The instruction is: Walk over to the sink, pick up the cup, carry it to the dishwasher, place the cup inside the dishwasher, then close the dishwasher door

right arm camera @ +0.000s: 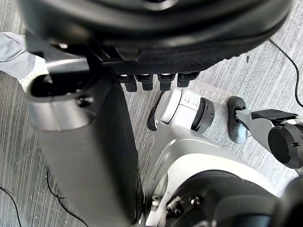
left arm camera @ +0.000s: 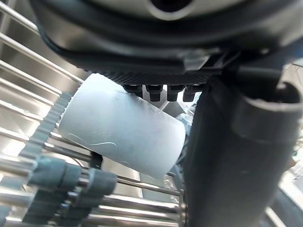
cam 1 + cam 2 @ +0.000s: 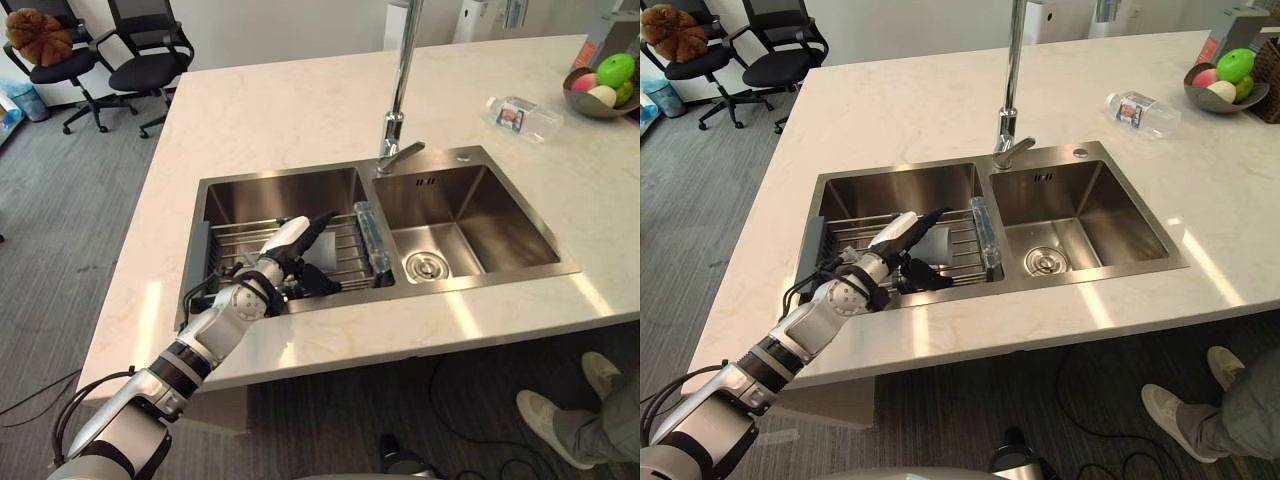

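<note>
A: Where's the pale grey cylindrical cup (image 2: 123, 137)?
B: On its side on the steel wire rack (image 3: 345, 250), lying between the left hand's (image 3: 883, 262) dark fingers (image 3: 322, 284) and its thumb.
A: Long axis?
B: Roughly along the finger row, one end by the thumb. A wrap should suit.
A: Fingers?
B: Spread, not closed on it. Contact: can't tell.
A: Other hand?
B: Right hand (image 1: 156, 59) hangs slack, empty, well away. Left is nearer.
</note>
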Robot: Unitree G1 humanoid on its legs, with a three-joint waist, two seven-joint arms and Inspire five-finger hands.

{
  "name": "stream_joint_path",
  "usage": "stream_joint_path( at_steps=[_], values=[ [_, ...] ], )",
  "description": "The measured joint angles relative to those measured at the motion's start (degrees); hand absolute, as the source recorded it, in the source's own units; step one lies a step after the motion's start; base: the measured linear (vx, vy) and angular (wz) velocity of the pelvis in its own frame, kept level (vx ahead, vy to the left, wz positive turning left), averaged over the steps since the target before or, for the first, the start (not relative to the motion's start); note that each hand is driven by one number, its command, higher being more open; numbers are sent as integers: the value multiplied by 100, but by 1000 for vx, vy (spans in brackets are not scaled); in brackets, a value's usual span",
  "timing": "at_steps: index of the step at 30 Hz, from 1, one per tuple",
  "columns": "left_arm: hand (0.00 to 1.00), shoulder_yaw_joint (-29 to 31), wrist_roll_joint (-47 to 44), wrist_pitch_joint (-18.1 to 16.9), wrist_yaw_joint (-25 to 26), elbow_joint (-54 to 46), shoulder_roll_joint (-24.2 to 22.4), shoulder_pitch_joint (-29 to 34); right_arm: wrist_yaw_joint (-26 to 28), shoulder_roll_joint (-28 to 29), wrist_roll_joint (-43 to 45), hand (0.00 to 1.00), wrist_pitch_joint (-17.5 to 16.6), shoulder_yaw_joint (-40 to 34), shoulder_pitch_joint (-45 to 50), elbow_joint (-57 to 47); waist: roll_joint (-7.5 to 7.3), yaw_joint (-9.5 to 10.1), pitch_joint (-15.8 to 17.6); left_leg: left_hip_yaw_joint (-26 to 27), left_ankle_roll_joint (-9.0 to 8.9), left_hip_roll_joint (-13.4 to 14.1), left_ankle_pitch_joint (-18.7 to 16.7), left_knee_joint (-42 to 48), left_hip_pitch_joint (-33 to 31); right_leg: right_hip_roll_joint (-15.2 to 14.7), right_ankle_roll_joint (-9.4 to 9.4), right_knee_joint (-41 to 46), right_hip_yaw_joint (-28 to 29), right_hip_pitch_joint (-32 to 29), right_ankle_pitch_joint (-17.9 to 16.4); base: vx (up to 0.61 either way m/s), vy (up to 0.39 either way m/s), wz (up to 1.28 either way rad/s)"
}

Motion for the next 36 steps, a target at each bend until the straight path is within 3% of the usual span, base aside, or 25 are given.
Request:
stream_joint_path(
  at_steps=[6,14,20,24,26,28,31,33,36],
  values=[
    [100,-19,444,275,-1,6,0,-20,-23,-21,164,100,9,104,1,-6,31,-80,16,8,0,3,0,7,-1,3,-6,-1,9,-5,5,-48,-45,-1],
    [100,-39,774,348,47,37,-3,-17,-54,-78,195,100,46,201,2,-37,78,-84,43,19,-1,7,1,8,-12,9,-9,-1,16,-22,9,-45,-48,-1],
    [100,-41,48,342,709,209,-50,-13,-106,-104,391,100,102,229,6,-40,123,-94,69,30,-1,8,1,10,-16,11,-9,0,30,-31,16,-26,-29,-1],
    [100,-5,-422,316,872,228,-62,-12,-120,-104,390,100,102,230,11,-41,123,-90,69,34,-1,9,1,19,-20,10,-9,0,35,-33,24,0,0,0],
    [100,130,-796,144,730,281,-62,-11,-94,-105,388,100,98,223,14,-43,123,-88,70,33,-1,10,1,29,-25,9,-11,0,35,-33,28,0,0,0],
    [100,339,-1288,-97,281,328,-43,-27,-61,-113,383,100,98,210,29,-45,125,-78,68,32,-1,12,1,34,-26,8,-12,0,35,-33,29,0,0,0],
    [100,213,-1560,-324,-237,255,67,-117,-46,-118,374,100,108,209,49,-97,132,-73,63,31,0,9,1,34,-26,5,-12,1,34,-32,29,0,0,0],
    [100,83,-2020,-320,-617,182,84,-224,-34,-117,354,100,105,206,52,-98,140,-80,61,31,0,9,1,34,-25,5,-12,1,34,-32,29,0,0,0],
    [100,-114,-2649,-233,-796,138,148,-385,-14,-122,334,100,55,196,68,-99,180,-87,51,29,0,8,1,33,-26,6,-12,2,32,-32,29,0,0,0]
  ],
)
